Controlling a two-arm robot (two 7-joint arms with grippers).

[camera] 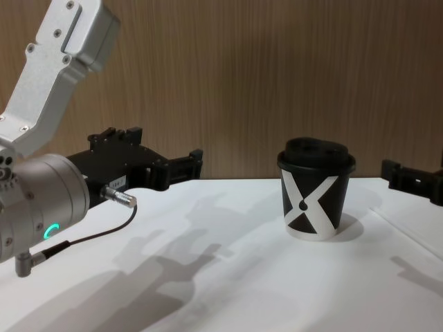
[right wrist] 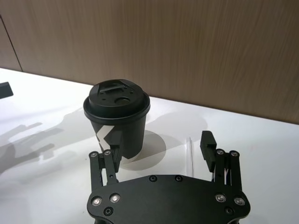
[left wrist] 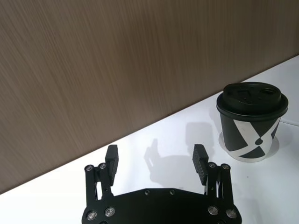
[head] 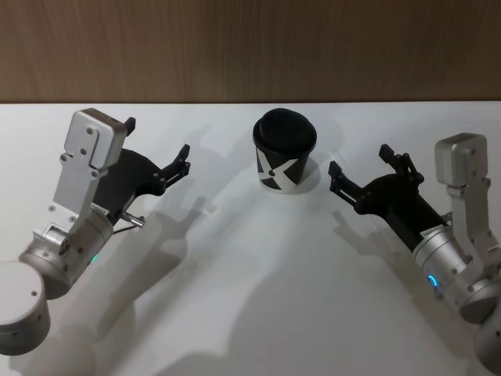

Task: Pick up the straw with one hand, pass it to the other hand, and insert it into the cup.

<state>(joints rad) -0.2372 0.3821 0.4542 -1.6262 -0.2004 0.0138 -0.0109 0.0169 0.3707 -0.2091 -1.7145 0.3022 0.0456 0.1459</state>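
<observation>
Nearest to the robot, the left gripper [head: 156, 139] hangs over the white bench [head: 250, 305] on the left side with its two black fingers spread wide and nothing between them. A dark cable [camera: 90, 238] with a metal plug [camera: 119, 197] sits at its wrist. On the right side, the right gripper [head: 359, 160] is also wide open and holds nothing; a small label on its arm is too small to read. In the right wrist view, the straw [right wrist: 190, 156] lies flat on the bench just ahead of this gripper, within the gap between its fingers and closer to one of them, and no finger touches it. A little farther stands the cup [head: 283, 157], upright between the two grippers, just beside the straw, with its black lid on. It carries a bold white X mark with a black dot, and the raised marks on the lid cannot be read. Behind the bench is a brown wooden wall [head: 250, 47].
</observation>
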